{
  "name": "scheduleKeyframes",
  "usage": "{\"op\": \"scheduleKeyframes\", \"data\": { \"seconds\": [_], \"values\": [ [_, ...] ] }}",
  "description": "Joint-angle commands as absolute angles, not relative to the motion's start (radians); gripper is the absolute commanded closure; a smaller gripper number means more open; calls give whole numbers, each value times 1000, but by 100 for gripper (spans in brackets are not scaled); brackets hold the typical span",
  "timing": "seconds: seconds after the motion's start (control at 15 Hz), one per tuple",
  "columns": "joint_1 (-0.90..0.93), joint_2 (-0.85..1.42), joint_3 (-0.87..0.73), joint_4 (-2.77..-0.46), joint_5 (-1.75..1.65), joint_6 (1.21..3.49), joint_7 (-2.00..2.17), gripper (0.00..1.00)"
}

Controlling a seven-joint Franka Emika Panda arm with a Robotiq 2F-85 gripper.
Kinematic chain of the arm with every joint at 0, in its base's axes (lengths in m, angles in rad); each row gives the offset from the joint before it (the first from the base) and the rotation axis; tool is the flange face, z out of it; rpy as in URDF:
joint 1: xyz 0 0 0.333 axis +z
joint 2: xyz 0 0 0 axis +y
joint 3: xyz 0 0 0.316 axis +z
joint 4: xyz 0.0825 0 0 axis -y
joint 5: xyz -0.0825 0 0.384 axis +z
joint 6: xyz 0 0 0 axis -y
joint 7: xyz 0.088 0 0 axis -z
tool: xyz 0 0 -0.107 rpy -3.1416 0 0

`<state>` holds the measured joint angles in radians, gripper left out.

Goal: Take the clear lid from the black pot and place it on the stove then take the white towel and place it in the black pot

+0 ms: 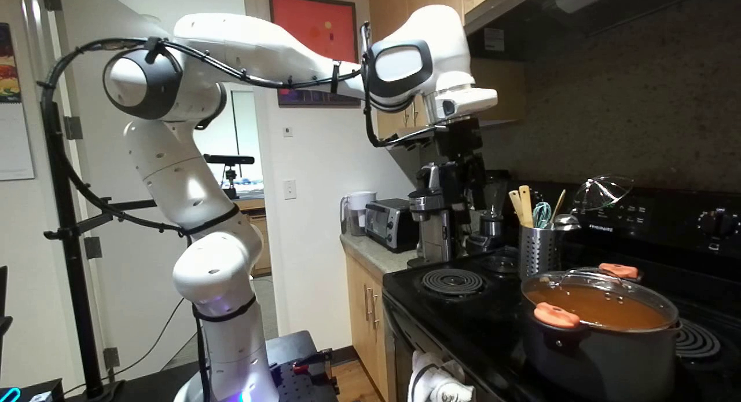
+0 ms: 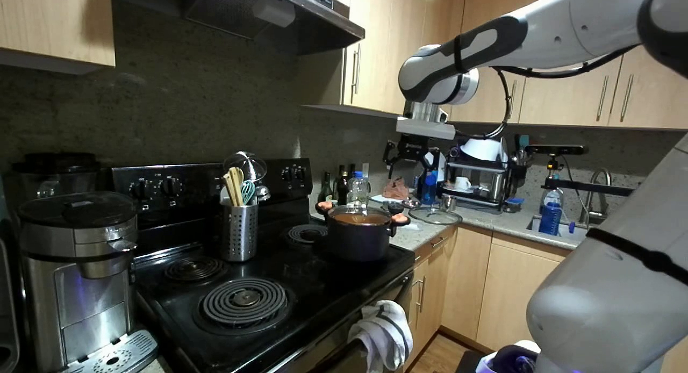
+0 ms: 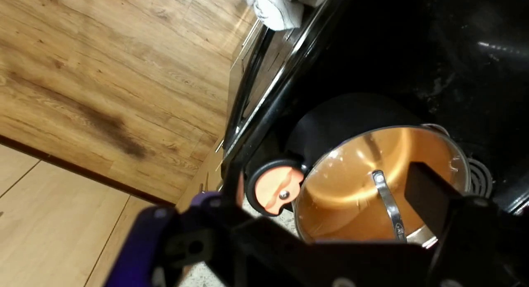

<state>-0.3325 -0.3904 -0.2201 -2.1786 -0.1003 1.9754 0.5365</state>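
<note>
Fingers [image 3: 430,196] stand wide apart and empty — higher than the black pot [image 2: 359,244], well apart from it. The clear lid [image 3: 387,197] sits on that pot; the white towel [image 2: 382,332] hangs lower, at the front of the stove [image 2: 317,292].

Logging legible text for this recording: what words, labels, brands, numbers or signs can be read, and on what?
"FRIGIDAIRE" (small): back panel of the stove.
Unreadable: knob markings, too small.
Unreadable: lettering on the handle of the clear lid, blurred.
Unreadable: lettering on the gripper, too small.
Unreadable: hood label, too small.
</note>
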Motion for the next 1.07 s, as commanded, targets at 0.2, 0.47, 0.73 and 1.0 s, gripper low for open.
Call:
{"op": "scheduleKeyframes", "data": {
  "seconds": [0.2, 0.47, 0.73, 1.0],
  "values": [
    [-326, -148, -231, -1965, -142, 1912, 418, 0],
    [-316, -73, -256, -1889, -139, 1864, 246, 0],
    [-317, -75, -260, -1910, -144, 1907, 264, 0],
    [-316, -22, -262, -1857, -120, 1915, 276, 0]
  ]
}}
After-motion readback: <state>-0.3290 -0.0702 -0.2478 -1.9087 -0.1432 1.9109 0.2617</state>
